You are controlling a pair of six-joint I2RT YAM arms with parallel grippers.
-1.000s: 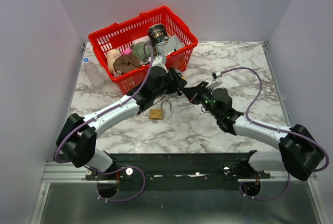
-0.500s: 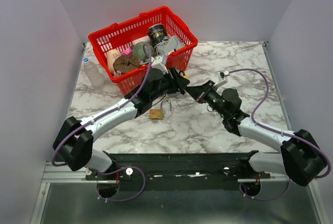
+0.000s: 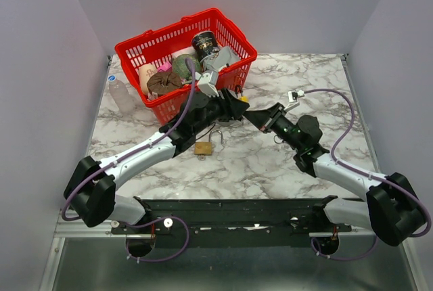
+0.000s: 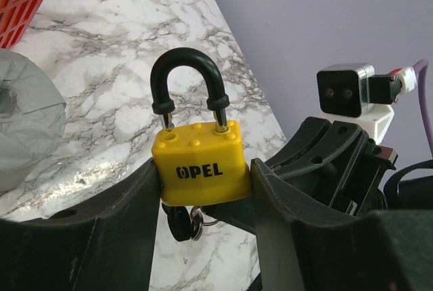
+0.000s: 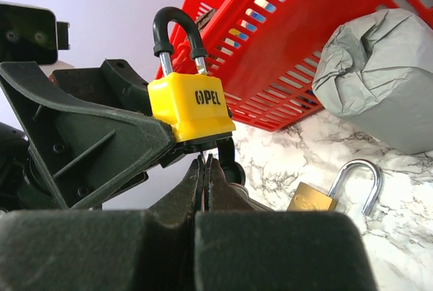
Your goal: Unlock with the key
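A yellow padlock [image 4: 203, 162] with a black shackle stands upright, clamped by its sides in my left gripper [image 4: 205, 172]. In the right wrist view the padlock [image 5: 193, 105] is just above my right gripper [image 5: 206, 162]. That gripper is shut on a thin key [image 5: 203, 158] whose tip reaches the lock's underside. A black-headed spare key [image 4: 177, 223] hangs on a ring below the lock. From above, the left gripper [image 3: 236, 107] and the right gripper [image 3: 251, 116] meet tip to tip in front of the basket.
A brass padlock [image 3: 203, 147] with an open shackle lies on the marble below the grippers. A red basket [image 3: 155, 44] full of items stands at the back left. A clear bottle [image 3: 120, 95] stands beside it. A grey crumpled wad [image 5: 379, 74] sits against the basket.
My right arm has shifted slightly up and right, keeping its shut gripper at the underside of the yellow padlock. The left arm has shifted slightly, still holding the lock.
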